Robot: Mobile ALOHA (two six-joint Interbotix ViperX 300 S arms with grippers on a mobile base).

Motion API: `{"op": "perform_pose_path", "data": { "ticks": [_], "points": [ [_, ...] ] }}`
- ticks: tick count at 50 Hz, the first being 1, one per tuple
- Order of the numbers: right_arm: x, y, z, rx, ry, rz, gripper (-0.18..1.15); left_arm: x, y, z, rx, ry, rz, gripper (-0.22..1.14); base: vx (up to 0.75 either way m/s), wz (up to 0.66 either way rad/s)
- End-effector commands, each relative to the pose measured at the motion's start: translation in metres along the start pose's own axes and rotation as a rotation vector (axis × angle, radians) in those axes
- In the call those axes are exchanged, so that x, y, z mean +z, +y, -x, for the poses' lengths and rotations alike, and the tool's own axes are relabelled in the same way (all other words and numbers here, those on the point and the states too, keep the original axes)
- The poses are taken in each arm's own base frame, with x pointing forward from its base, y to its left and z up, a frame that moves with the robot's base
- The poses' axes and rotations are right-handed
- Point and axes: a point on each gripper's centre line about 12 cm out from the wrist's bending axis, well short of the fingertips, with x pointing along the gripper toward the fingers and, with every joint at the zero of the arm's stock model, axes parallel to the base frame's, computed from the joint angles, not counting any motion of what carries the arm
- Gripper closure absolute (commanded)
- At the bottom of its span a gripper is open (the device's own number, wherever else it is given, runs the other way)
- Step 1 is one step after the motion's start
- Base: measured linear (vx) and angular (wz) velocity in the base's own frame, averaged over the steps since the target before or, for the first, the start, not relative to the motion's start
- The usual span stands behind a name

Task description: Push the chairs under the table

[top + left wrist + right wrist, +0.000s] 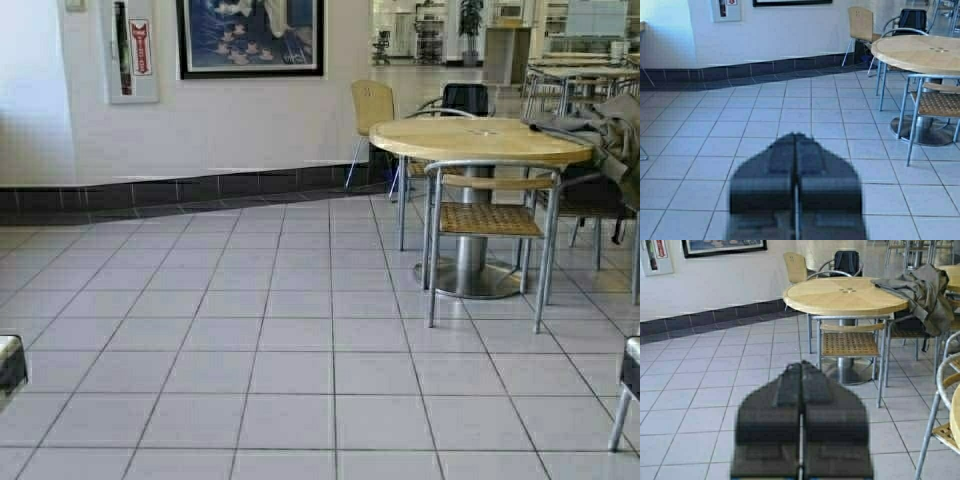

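One tan plywood chair (372, 106) with thin chrome legs stands by the far wall behind the round table; it also shows as the chair (860, 22) and the chair (794, 267). The table is in view. My left gripper (796, 135) is shut with nothing in it and hangs low over bare floor tiles, pointing at the wall. My right gripper (801, 364) is shut and empty too, over the tiles a short way before the round table's nearest armchair. Both are far from the chair.
A round wooden table (480, 138) on a steel pedestal stands at the right, ringed by metal armchairs (490, 218) with woven seats. A grey jacket (600, 125) lies on it. Another armchair frame (939, 390) is close on my right. Open tile floor (220, 330) spreads left and middle.
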Motion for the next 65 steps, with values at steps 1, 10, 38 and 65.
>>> {"op": "perform_pose_path", "data": {
  "ticks": [1,10,38,65],
  "points": [
    [0.009,0.001,-0.002,0.004,-0.026,-0.02,0.92,0.008,-0.002,-0.003,-0.008,-0.018,-0.002,0.94,0.01,0.0],
    [0.011,0.001,0.002,0.004,-0.041,-0.023,0.93,0.012,-0.002,-0.006,-0.009,-0.029,-0.001,0.88,0.03,0.0],
    [0.01,0.001,0.008,0.004,-0.054,-0.022,0.93,0.007,-0.002,-0.01,-0.007,-0.011,0.004,0.88,0.23,0.12],
    [0.007,0.001,0.004,0.004,-0.035,-0.031,0.93,-0.001,-0.002,-0.013,-0.007,0.017,0.016,0.88,0.32,0.32]
  ]
}}
